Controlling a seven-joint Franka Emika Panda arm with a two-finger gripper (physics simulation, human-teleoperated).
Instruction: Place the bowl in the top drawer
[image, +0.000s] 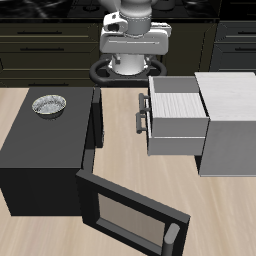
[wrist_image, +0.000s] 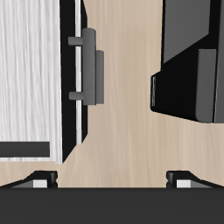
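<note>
The bowl (image: 49, 104), small, round and silver-grey, rests on the roof of the black microwave (image: 40, 150), near its back edge. Beside the microwave, the top drawer (image: 178, 120) stands pulled out of the light grey cabinet (image: 230, 115), its whitish inside uncovered and its bar handle (image: 140, 115) facing the microwave. My gripper (image: 135, 48) hangs high at the back of the table, between the two and apart from both. In the wrist view the gripper (wrist_image: 112, 179) is open with nothing between its fingertips (wrist_image: 39, 178); the drawer (wrist_image: 31, 79) and its handle (wrist_image: 87, 66) show there, but the bowl does not.
The microwave's windowed door (image: 130, 215) hangs swung open toward the table's front edge. A strip of bare wooden table (image: 120, 120) runs between the microwave and the drawer's handle. Dark kitchen cabinets line the back.
</note>
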